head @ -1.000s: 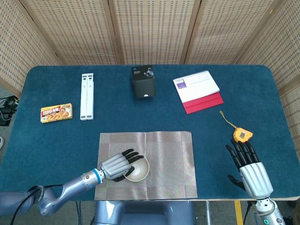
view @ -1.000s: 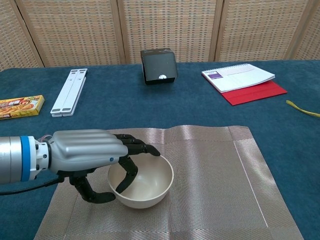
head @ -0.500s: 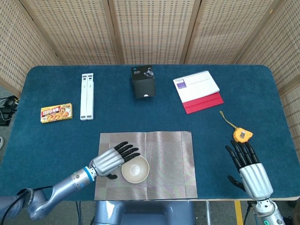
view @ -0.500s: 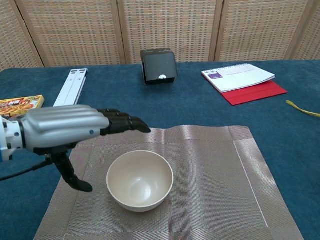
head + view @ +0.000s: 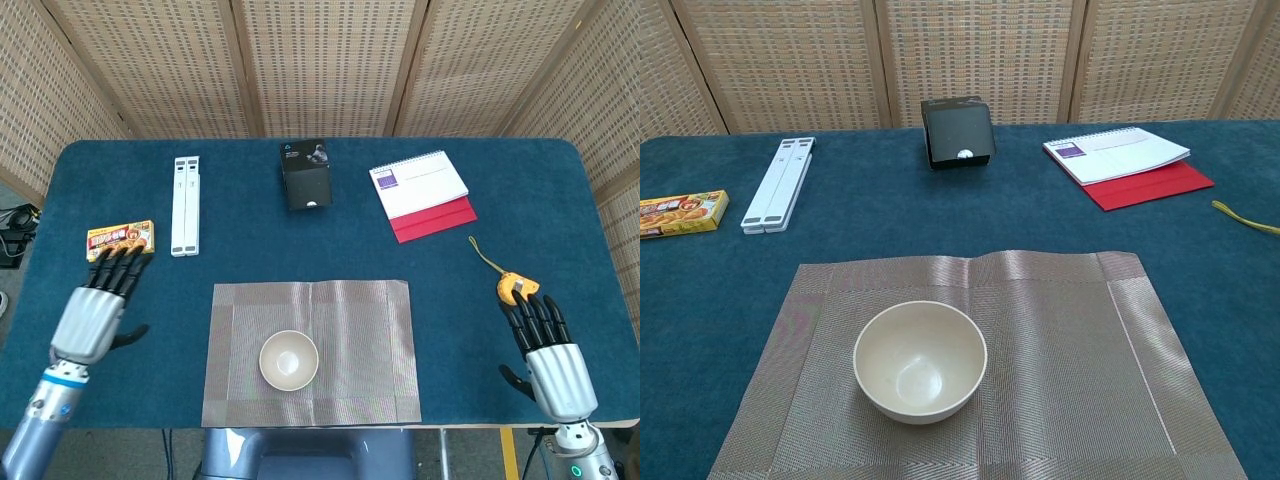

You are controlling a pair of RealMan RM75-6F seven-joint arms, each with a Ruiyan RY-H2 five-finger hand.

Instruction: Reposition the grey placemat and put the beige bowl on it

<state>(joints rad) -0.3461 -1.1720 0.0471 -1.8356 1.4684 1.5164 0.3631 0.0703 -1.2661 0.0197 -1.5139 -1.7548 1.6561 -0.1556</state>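
Currently on the blue table (image 5: 560,210):
- One grey placemat (image 5: 370,340), flat at the near middle edge.
- One beige bowl (image 5: 289,360), upright on the placemat's near-left part.
- One white folded stand (image 5: 185,205), far left.
- One yellow food box (image 5: 120,240), left of the stand.
- One black box (image 5: 305,175), far centre.
- One notepad on a red cover (image 5: 420,195), far right.
- One yellow tape measure (image 5: 513,287), right.
- Left hand (image 5: 95,310): flat, fingers extended towards the food box, holding nothing; well left of the bowl and off the placemat.
- Right hand (image 5: 550,360): flat, fingers extended, holding nothing; fingertips just near of the tape measure, well right of the placemat.
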